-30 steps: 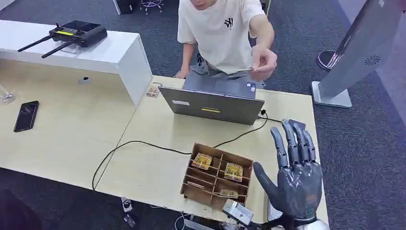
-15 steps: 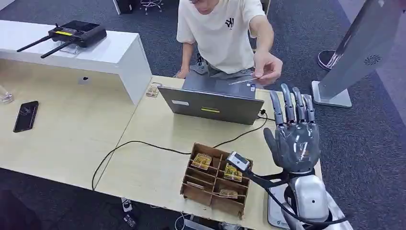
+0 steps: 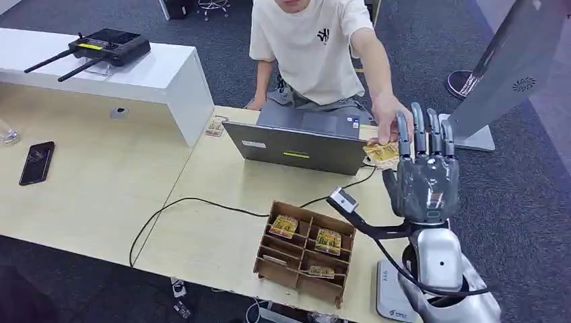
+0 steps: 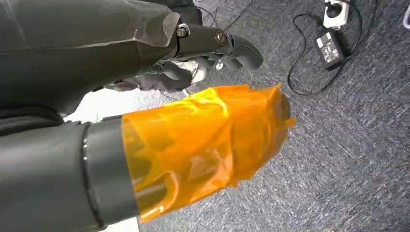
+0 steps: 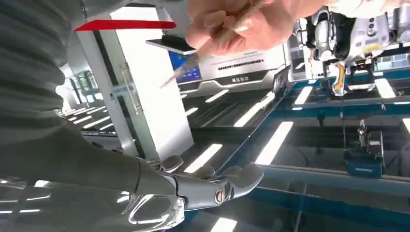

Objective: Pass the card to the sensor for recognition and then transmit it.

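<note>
card flat, held by person's hand, beside right robot hand.

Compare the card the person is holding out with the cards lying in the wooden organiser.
The card is pinched in the person's hand, up off the desk beside the right hand's raised fingers; the organiser cards lie flat in separate compartments of the wooden organiser. The held card is single and partly hidden behind the fingers; several organiser cards lie fully exposed. Both show a yellowish printed face.
</note>
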You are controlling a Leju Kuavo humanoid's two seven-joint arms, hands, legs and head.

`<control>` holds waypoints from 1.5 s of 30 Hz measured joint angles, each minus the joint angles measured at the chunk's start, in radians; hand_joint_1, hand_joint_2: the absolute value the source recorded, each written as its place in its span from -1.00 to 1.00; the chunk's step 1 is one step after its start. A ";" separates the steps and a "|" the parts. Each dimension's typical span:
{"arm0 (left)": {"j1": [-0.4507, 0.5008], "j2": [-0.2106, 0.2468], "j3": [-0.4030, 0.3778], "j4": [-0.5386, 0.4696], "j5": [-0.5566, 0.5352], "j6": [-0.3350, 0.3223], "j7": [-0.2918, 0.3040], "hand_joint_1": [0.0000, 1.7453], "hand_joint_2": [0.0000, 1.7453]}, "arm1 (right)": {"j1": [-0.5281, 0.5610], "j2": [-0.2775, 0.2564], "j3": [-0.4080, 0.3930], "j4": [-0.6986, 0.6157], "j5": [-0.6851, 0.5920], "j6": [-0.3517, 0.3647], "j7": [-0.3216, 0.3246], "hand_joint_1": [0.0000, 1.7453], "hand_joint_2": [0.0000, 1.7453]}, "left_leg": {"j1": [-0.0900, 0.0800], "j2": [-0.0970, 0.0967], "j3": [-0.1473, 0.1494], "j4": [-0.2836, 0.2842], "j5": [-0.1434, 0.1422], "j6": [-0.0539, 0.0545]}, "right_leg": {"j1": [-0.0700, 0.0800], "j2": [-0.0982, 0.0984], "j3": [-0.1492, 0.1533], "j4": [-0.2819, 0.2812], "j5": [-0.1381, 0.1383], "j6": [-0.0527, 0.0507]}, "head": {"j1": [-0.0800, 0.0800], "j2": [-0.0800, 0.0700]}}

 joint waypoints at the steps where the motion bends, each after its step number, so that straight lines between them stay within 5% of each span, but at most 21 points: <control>1: 0.000 0.000 -0.003 -0.001 0.000 0.000 0.000 -1.00 -1.00 | -0.003 0.000 0.002 0.004 0.000 0.002 0.003 -1.00 1.00 | 0.000 0.000 0.000 0.000 0.000 0.000 | 0.000 0.000 0.000 0.000 0.000 0.000 | 0.000 0.000; 3: -0.001 0.000 -0.007 -0.001 0.000 -0.002 0.000 -1.00 -1.00 | -0.009 0.000 0.007 0.012 0.000 0.004 0.009 -0.96 1.00 | 0.000 0.000 0.000 0.000 0.000 0.000 | 0.000 0.000 0.000 0.000 0.000 0.000 | 0.000 0.000; 4: -0.002 0.000 -0.007 -0.001 0.000 -0.003 0.000 -1.00 -1.00 | -0.011 0.000 0.008 0.015 0.000 0.006 0.010 -0.62 1.00 | 0.000 0.000 0.000 0.000 0.000 0.000 | 0.000 0.000 0.000 0.000 0.000 0.000 | 0.000 0.000; 5: -0.002 0.000 -0.008 -0.001 0.000 -0.003 0.000 -1.00 -1.00 | -0.014 0.000 0.010 0.019 0.000 0.008 0.011 -0.62 1.00 | 0.000 0.000 0.000 0.000 0.000 0.000 | 0.000 0.000 0.000 0.000 0.000 0.000 | 0.000 0.000; 6: -0.002 0.000 -0.009 -0.002 0.000 -0.003 0.000 -1.00 -1.00 | -0.015 0.000 0.011 0.021 0.000 0.010 0.011 0.54 1.00 | 0.000 0.000 0.000 0.000 0.000 0.000 | 0.000 0.000 0.000 0.000 0.000 0.000 | 0.000 0.000; 9: -0.002 0.000 -0.011 -0.007 0.000 -0.004 0.000 -1.00 -1.00 | -0.020 0.000 0.016 0.029 0.000 0.016 0.012 0.98 1.00 | 0.000 0.000 0.000 0.000 0.000 0.000 | 0.000 0.000 0.000 0.000 0.000 0.000 | 0.000 0.000; 24: -0.002 -0.002 -0.015 -0.012 0.000 -0.009 0.000 -1.00 -1.00 | -0.019 0.000 0.028 0.062 0.000 0.017 0.012 0.86 1.00 | 0.000 0.000 0.000 0.000 0.000 0.000 | 0.000 0.000 0.000 0.000 0.000 0.000 | 0.000 0.000; 32: -0.002 -0.002 -0.019 -0.016 0.001 -0.009 0.000 -1.00 -1.00 | -0.007 0.000 0.024 0.062 0.000 0.017 0.005 1.00 1.00 | 0.000 0.000 0.000 0.000 0.000 0.000 | 0.000 0.000 0.000 0.000 0.000 0.000 | 0.000 0.000; 45: -0.001 -0.002 -0.023 -0.017 0.005 -0.005 0.006 -1.00 -1.00 | 0.079 0.068 -0.098 0.035 0.000 -0.014 -0.077 1.00 1.00 | 0.000 0.000 0.000 0.000 0.000 0.000 | 0.000 0.000 0.000 0.000 0.000 0.000 | 0.000 0.000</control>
